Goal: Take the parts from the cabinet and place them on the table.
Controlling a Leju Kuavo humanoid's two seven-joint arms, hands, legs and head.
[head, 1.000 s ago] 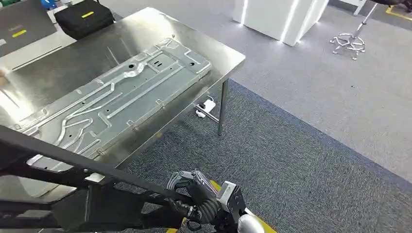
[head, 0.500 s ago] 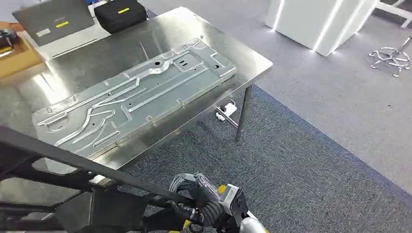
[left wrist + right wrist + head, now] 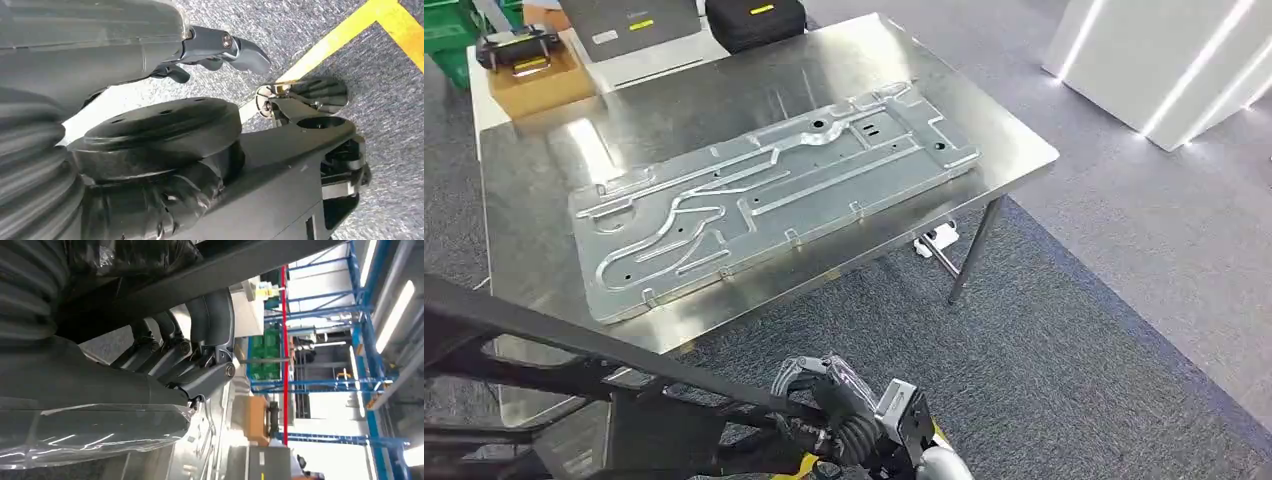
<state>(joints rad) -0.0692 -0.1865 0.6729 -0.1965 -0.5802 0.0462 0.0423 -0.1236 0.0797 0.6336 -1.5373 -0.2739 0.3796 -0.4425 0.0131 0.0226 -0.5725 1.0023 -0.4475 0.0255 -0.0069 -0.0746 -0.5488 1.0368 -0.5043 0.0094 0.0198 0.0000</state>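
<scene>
Black frame (image 3: 574, 340): a dark tubular part, low in the head view, on our side of the table's near edge. Its long bar runs slantwise toward the right hand (image 3: 829, 395). Carried in the air, not resting on the table (image 3: 1004, 140).

Right hand: in the right wrist view we see the dark fingers (image 3: 170, 347) curled over the frame's bar (image 3: 200, 270), wrapped close around it. Firm hold.

Left hand (image 3: 215, 47): in the left wrist view the fingers reach out over the carpet, with the black frame (image 3: 280, 165) just beside them. We cannot tell whether they grip it.

Stamped metal panel (image 3: 764, 195): long, silver and ribbed. It lies flat on the steel table, set at an angle, one long edge near the table's front edge.

Far side of the table, from our left: a cardboard box (image 3: 534, 80) with a dark device (image 3: 519, 48) on top, a grey flat case (image 3: 629, 15) with a yellow label, and a black zip case (image 3: 754, 20).

Under the table, by the near right leg, a white power strip (image 3: 936, 242) on the floor.

Floor: dark grey carpet under the table, a lighter grey beyond it. A yellow line (image 3: 325, 47) crosses the carpet below the left hand.

A white lit cabinet (image 3: 1174, 70) stands at far right, and green crates (image 3: 449, 35) at far left.
</scene>
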